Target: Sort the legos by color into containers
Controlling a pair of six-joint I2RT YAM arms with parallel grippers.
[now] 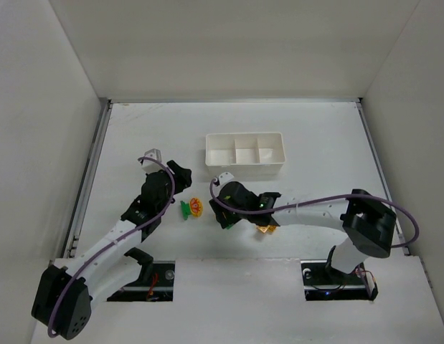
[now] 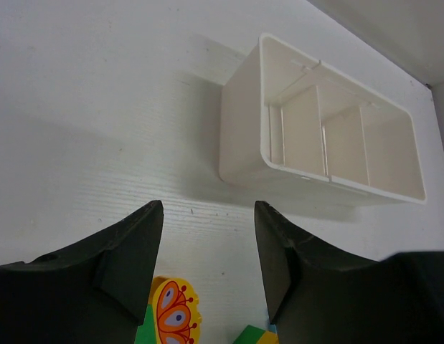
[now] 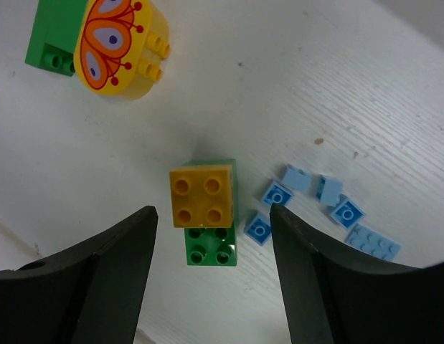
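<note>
The white three-compartment tray [image 1: 244,165] stands at the back centre and looks empty; it also shows in the left wrist view [image 2: 241,136]. My right gripper [image 3: 213,211] is open above a yellow brick [image 3: 201,195] stacked on a green brick [image 3: 211,247]. Several small light blue bricks [image 3: 329,204] lie just right of them. A yellow butterfly brick [image 3: 117,43] stands against a green brick [image 3: 53,36] further off, and both show in the top view [image 1: 193,208]. My left gripper [image 2: 207,208] is open and empty, with the butterfly brick [image 2: 175,315] low between its fingers.
An orange brick [image 1: 265,229] shows under the right arm in the top view. White walls enclose the table on the left, back and right. The two grippers [image 1: 180,172] [image 1: 227,217] sit close together near the table's middle.
</note>
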